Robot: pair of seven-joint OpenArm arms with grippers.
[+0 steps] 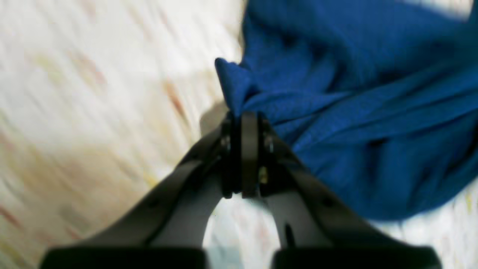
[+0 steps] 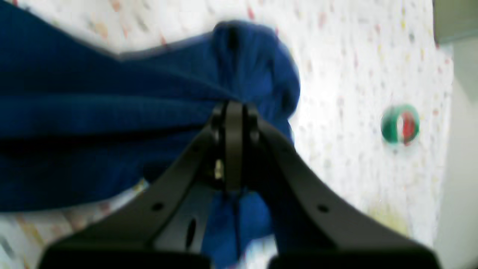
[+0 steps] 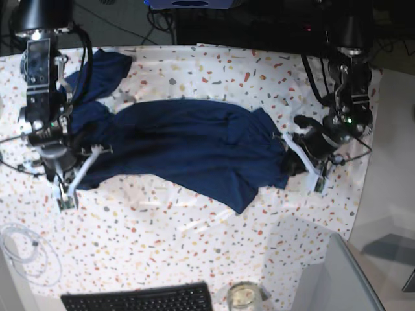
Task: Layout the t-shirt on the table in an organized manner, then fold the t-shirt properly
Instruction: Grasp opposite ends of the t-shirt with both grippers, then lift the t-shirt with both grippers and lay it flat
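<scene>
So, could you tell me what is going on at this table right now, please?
A two-armed robot is working on a dark blue t-shirt lying stretched but wrinkled across the speckled table. The left gripper is shut on a bunched edge at one end, and the right gripper is shut on the fabric at the other end. The shirt is not laid flat yet, and no fold shows. A black keyboard sits at the near edge.

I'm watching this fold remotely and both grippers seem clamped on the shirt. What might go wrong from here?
The left gripper pinches only a small bunched tip of the t-shirt, so the fabric may slip free if pulled. The right gripper holds a wadded clump, which may leave the shirt twisted rather than flat. Part of the shirt lies piled near the table edge behind the right arm.
</scene>
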